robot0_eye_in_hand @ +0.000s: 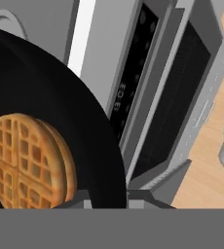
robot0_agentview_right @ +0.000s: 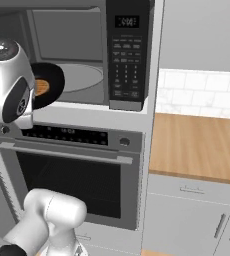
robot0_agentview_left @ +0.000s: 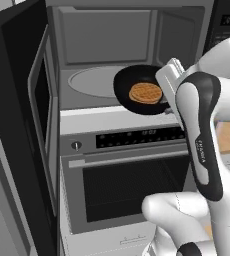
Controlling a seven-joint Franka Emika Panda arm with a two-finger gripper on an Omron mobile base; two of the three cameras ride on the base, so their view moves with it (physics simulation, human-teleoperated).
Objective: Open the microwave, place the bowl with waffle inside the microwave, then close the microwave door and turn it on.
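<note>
The microwave [robot0_agentview_left: 107,35] stands open, its door [robot0_agentview_left: 17,125] swung out to the left. The black bowl [robot0_agentview_left: 129,80] hangs at the front lip of the cavity, partly over the grey turntable [robot0_agentview_left: 89,82] and tipped toward the front. The orange-brown waffle [robot0_agentview_left: 145,93] lies inside it. My gripper [robot0_agentview_left: 168,104] is shut on the bowl's right rim. In the hand view the bowl [robot0_eye_in_hand: 46,87] and waffle [robot0_eye_in_hand: 26,160] sit close, with the rim between my gripper's [robot0_eye_in_hand: 109,200] tips. From the right, the bowl [robot0_agentview_right: 54,82] shows beside my arm, left of the keypad [robot0_agentview_right: 127,60].
A steel-fronted oven [robot0_agentview_left: 122,185] with a horizontal handle sits directly below the microwave. A wooden counter [robot0_agentview_right: 197,145] over grey cabinets [robot0_agentview_right: 192,215] runs to the right. My own arm [robot0_agentview_left: 202,145] rises in front of the oven's right side.
</note>
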